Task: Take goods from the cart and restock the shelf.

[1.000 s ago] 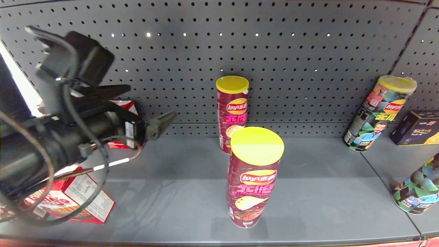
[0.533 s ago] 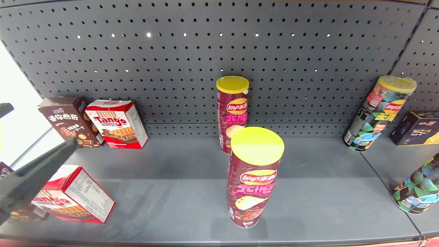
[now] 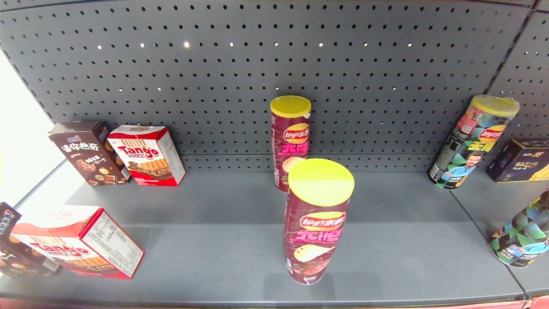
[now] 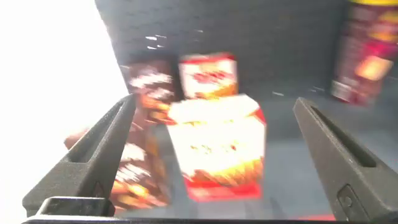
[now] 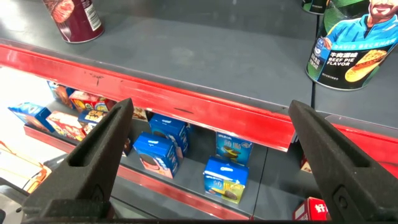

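The left pincer (image 4: pixel 214 102), spread and empty, is recorded as withdrawn from the shelf (image 3: pixel 223 240), the red box (image 3: pixel 77 244) being left at its front left; the right pincer (image 5: pixel 211 106) is also spread, so a further pick is judged due.

A grey pegboard (image 3: pixel 364 77) stands at the back; lower, a red rail (image 5: pixel 205 102) runs above small blue boxes (image 5: pixel 155 152).

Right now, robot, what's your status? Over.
Left claw open, right claw open. Red wafer box on shelf, front left. Brown box close beside it.
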